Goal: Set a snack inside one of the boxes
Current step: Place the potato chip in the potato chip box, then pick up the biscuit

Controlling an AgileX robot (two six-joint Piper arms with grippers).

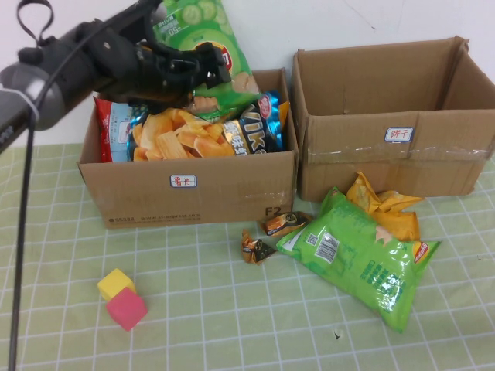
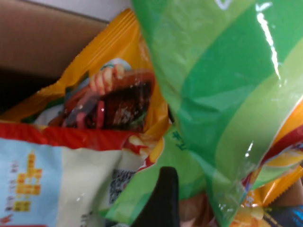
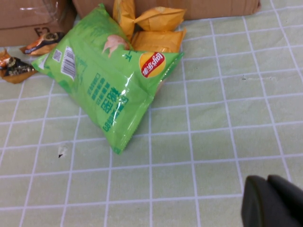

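Note:
My left gripper [image 1: 210, 68] hangs over the back of the left cardboard box [image 1: 193, 189], which is stuffed with snack bags. A green cucumber chip bag [image 1: 203, 27] stands upright there against the wall. In the left wrist view this bag [image 2: 222, 94] is held between the jaws. Only one black finger [image 2: 163, 198] shows, against the foil; the gripper is closed on the bag. The right box [image 1: 387, 154] looks empty. My right gripper [image 3: 267, 182] hovers shut over bare tablecloth, near a second green chip bag [image 3: 111, 75].
On the table in front of the boxes lie the green bag [image 1: 360, 259], yellow snack packs [image 1: 387, 209] and two small wrapped sweets [image 1: 271, 236]. A yellow block [image 1: 116, 284] and a red block [image 1: 126, 309] sit at the front left.

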